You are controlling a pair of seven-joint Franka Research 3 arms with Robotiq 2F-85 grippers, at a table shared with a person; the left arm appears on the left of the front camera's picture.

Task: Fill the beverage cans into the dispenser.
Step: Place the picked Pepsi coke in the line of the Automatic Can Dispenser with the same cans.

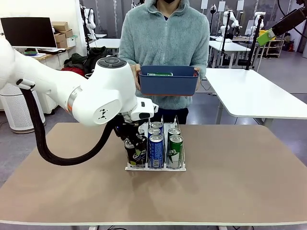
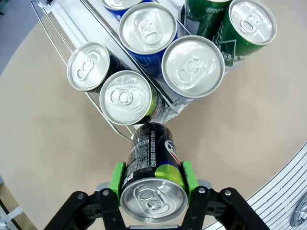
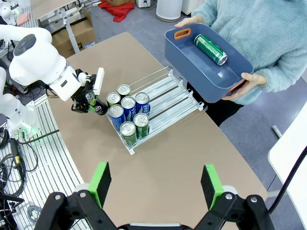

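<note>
Clamps a black can (image 2: 152, 158) between the left gripper's (image 2: 153, 178) green pads, silver top nearest the lens. Points its base at the dispenser's (image 2: 67, 24) front corner, right by the wire. Looks down on upright cans: two (image 2: 125, 97) in the nearest lane, blue (image 2: 147, 28) in the middle, green (image 2: 252, 21) beyond.

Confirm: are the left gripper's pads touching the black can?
Touching. Left wrist view: both green pads of the left gripper press against the sides of the black can, no gap.

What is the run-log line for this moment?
left gripper: shut on black aluminium can | right gripper: open | blue plastic bin: one green aluminium can
</note>
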